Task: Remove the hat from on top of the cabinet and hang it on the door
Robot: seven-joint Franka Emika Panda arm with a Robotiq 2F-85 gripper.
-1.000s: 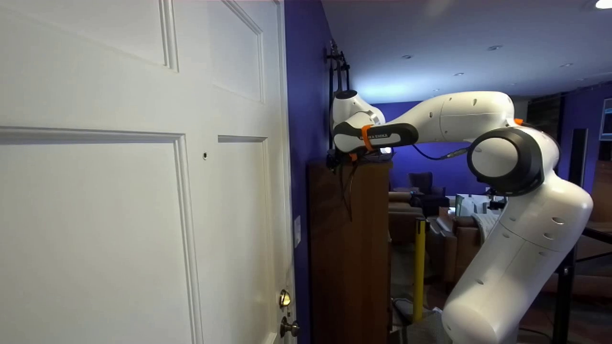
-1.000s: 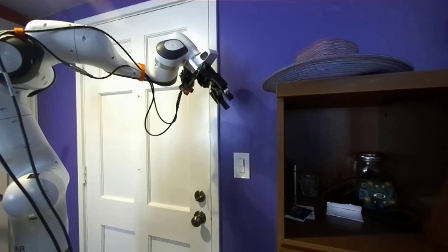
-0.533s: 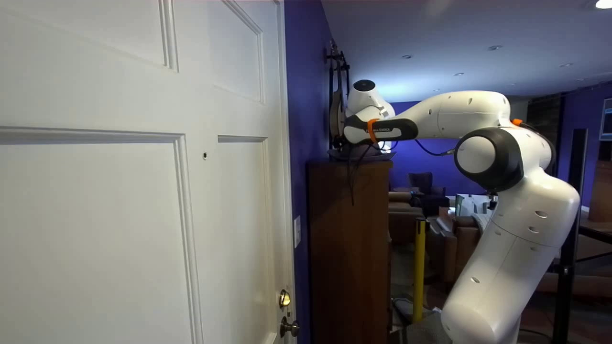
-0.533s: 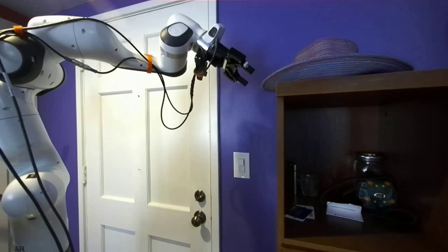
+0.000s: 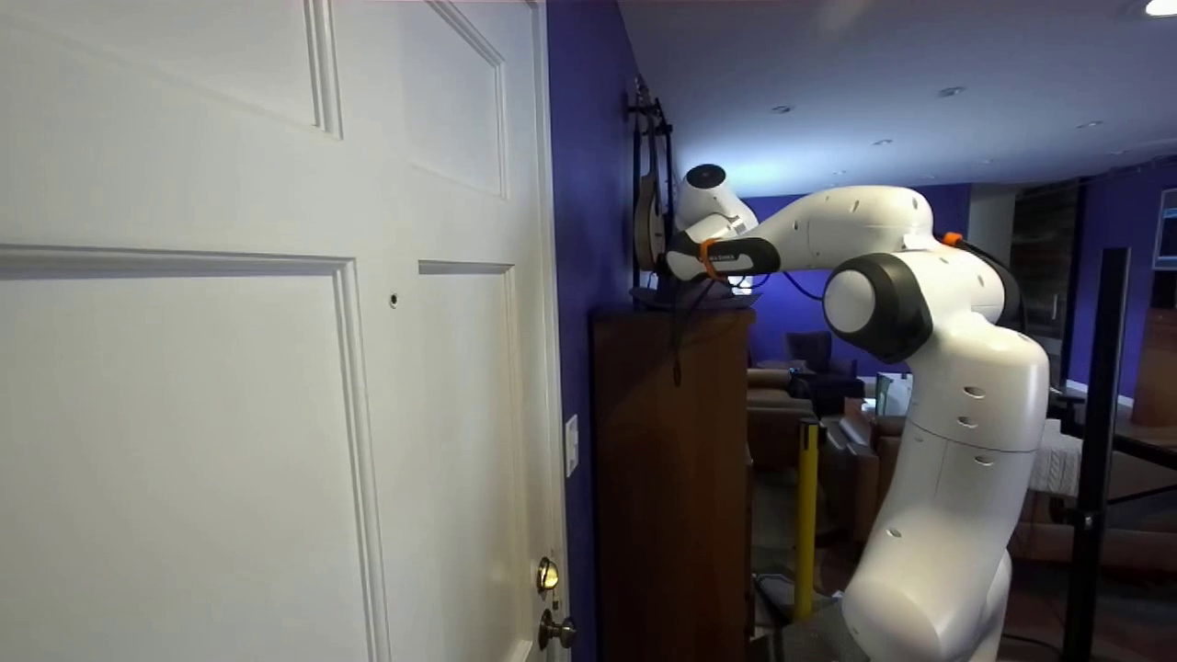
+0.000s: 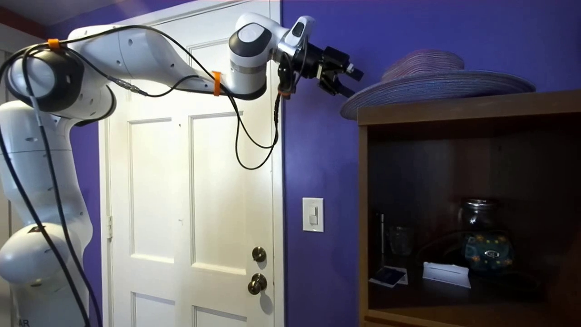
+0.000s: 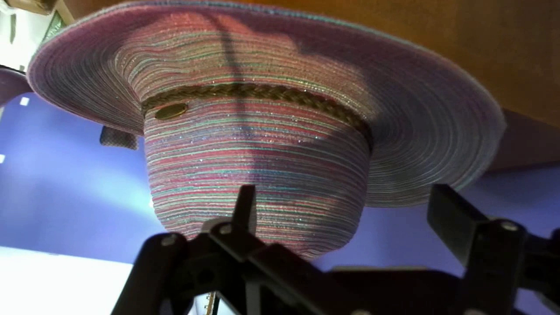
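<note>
The gripper, jaws spread and holding nothing, could shove the hat along the cabinet by driving too low into its brim.

The letters AR stand low on the robot arm; lettering on its dark panel is too blurred to read.

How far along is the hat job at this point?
Done: nothing of the move yet; the hat rests on the cabinet, its brim jutting past one side.
In hand: the grasp, seemingly; the open gripper hangs by the brim, holding nothing.
Left: gripping and lifting the hat, then hanging it on the door, where it is not yet.
</note>
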